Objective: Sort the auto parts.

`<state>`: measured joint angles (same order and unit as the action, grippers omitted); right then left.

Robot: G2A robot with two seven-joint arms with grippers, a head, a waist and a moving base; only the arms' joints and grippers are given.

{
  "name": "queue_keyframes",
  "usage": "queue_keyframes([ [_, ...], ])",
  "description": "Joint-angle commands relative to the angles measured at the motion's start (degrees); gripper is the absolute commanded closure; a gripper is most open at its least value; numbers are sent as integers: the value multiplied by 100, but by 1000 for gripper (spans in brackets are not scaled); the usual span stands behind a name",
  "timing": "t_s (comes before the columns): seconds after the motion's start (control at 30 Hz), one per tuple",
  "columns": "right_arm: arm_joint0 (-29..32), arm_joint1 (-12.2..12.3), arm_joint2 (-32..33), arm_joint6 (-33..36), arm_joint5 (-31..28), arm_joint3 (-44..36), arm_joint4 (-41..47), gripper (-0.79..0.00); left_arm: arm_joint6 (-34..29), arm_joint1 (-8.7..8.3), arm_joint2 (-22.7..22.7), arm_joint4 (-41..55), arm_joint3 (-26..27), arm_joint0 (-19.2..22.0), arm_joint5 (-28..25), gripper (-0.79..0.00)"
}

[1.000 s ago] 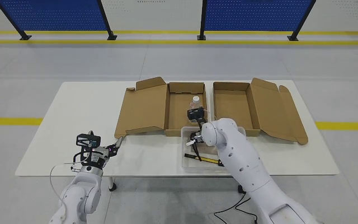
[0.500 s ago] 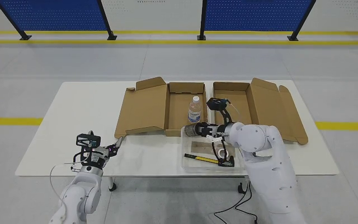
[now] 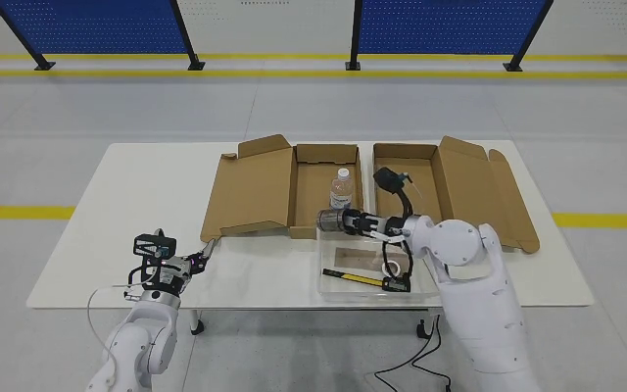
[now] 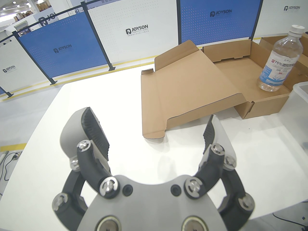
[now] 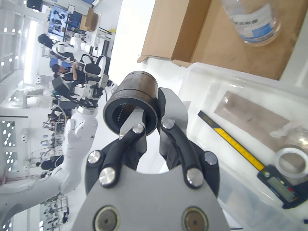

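Well, right gripper: clamped on the metal sleeve, one finger inside the bore and the other outside on the wall.
Metal sleeve: up in the air, lying on its side, at about 11 o'clock of the clear bin, by that corner.
Clear bin: sits at the table's 6 o'clock edge; a yellow-and-black caliper and a roll of tape lie in it.
Bottle: upright in the left cardboard box, at 12 o'clock from the bin.
Right cardboard box: lies open at 1 o'clock from the bin.
Left gripper: spread wide with nothing between its fingers, low over the table around its 8 o'clock, close by the near corner of the left box's open lid.
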<state>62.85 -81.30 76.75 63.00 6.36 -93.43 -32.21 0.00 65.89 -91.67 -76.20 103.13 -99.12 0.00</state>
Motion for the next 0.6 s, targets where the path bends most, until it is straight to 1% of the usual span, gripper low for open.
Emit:
queue_keyframes([
  [0.0, -86, 12, -171, -187, 87, -78, -587, 0, 0, 0, 0, 0, 0, 0, 0, -785],
  [0.1, -380, 8, -544, -380, 206, 9, -1352, 0, 0, 0, 0, 0, 0, 0, 0, -785],
  [0.17, -671, -10, -860, -470, 334, 220, -1941, 0, 0, 0, 0, 0, 0, 0, 0, -785],
  [0.23, -975, -56, -1159, -568, 434, 534, -2228, 0, 0, 0, 0, 0, 0, 0, 0, -785],
  [0.4, -1741, -225, -1836, -805, 558, 1680, -2507, 0, 0, 0, 0, 0, 0, 0, 0, -785],
  [0.57, -2372, -458, -2392, -969, 485, 2912, -2266, 0, 0, 0, 0, 0, 0, 0, 0, -785],
])
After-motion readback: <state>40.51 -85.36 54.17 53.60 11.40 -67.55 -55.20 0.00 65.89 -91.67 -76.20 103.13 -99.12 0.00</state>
